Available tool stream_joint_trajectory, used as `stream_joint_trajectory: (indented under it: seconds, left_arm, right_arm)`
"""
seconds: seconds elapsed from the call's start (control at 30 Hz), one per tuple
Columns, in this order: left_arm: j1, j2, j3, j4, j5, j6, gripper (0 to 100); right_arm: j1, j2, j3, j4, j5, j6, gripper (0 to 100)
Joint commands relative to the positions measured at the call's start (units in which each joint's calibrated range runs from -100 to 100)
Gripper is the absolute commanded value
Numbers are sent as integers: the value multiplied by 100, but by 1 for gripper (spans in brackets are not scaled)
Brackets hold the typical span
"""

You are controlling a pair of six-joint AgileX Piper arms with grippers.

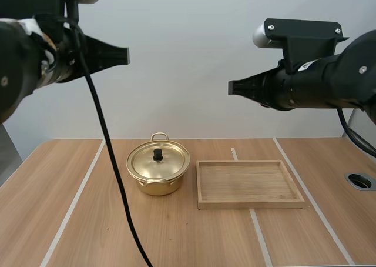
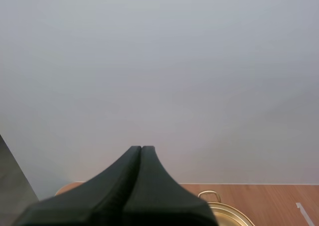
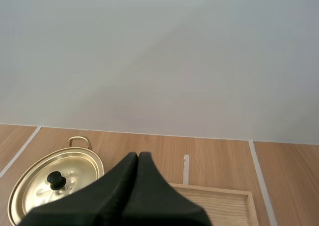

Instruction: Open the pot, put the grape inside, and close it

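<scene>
Left end effector [image 1: 126, 56] and right end effector [image 1: 231, 87] hover high, both shut tight on nothing; pot [image 1: 154, 183], lid [image 1: 171, 161] on, sits below between them. Stay shut, then draw back and lower clear of the pot.

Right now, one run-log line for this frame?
left pincer: shut, raised | right pincer: shut, raised | pot: lid on | wooden tray: right of pot, apart

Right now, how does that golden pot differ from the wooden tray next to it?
The pot is round, shiny gold metal; the wooden tray is rectangular and matte. The pot is closed by its lid; the tray lies open and empty. The pot stands taller, the tray wider and shallower. Both rest side by side on the table.
</scene>
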Motion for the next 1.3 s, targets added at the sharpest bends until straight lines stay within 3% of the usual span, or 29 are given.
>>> stream_joint_trajectory:
  seconds: [0.0, 0.3, 0.5, 0.67, 0.87, 1.03, 1.27]
  left_arm:
    - [-17, -580, 426, 71, -129, -61, 0]
    - [-17, -2246, 1598, 71, 11, -61, 0]
    - [-17, -2977, 2198, 71, -257, -61, 0]
    - [70, -3081, 2986, 94, -310, -61, 0]
    - [286, -3081, 3866, 106, -1923, -61, 0]
    - [315, -3081, 4626, 130, -2965, -61, 0]
    - [315, -3081, 5583, 129, -3573, -61, 0]
  right_arm:
    - [2, -605, 208, -153, -97, -24, 0]
    - [2, -2069, 911, -556, 567, -24, 0]
    - [2, -2763, 1654, -696, -1028, -24, 0]
    - [2, -2809, 2434, -606, -1409, -24, 0]
    - [2, -2809, 3360, -617, -2592, -36, 0]
    - [2, -2809, 3995, -617, -3646, -144, 0]
    - [2, -2809, 4614, -617, -3804, -144, 0]
